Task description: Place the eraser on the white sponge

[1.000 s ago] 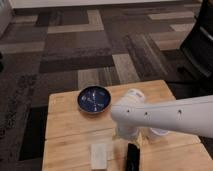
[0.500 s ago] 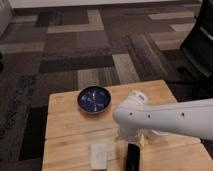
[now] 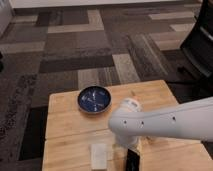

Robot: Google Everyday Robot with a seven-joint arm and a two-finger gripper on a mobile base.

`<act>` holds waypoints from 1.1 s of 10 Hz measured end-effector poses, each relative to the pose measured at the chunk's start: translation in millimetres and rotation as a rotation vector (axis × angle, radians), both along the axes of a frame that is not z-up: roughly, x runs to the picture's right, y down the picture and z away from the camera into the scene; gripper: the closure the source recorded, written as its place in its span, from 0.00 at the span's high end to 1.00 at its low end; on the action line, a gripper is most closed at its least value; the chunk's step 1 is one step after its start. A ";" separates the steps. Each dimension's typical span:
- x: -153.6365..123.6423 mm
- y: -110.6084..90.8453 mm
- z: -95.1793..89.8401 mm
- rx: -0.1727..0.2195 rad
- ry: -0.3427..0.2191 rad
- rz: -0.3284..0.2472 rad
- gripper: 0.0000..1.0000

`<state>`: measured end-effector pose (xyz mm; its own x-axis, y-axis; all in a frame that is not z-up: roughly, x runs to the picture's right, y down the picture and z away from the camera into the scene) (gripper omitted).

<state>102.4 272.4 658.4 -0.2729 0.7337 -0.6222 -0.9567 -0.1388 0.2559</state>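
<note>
The eraser (image 3: 133, 160), a slim black bar, lies on the wooden table (image 3: 65, 125) at the bottom edge of the camera view. The white sponge (image 3: 99, 155), a cream block, rests on the table just left of it, a small gap between them. My white arm reaches in from the right and bends down over the table. Its gripper (image 3: 127, 147) hangs right above the eraser's far end, open, mostly hidden behind the bulky wrist. Nothing shows as lifted off the table.
A dark blue round bowl (image 3: 94, 98) sits on the table's far left part, behind the sponge. The table stands on patterned grey carpet (image 3: 75, 45). A dark chair (image 3: 200, 45) is at the right edge of the view.
The arm has shifted a little left and lower toward the eraser. Eraser, sponge and bowl have stayed where they were.
</note>
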 end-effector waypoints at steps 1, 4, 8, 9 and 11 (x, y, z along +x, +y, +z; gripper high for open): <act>1.4 0.9 2.6 0.014 -0.015 0.004 0.65; 16.2 9.9 10.6 0.042 -0.062 0.025 0.65; 26.4 26.6 17.7 0.050 -0.103 0.010 0.65; 26.1 28.4 18.5 0.048 -0.106 0.005 0.65; 25.0 33.7 22.2 0.038 -0.110 -0.006 0.65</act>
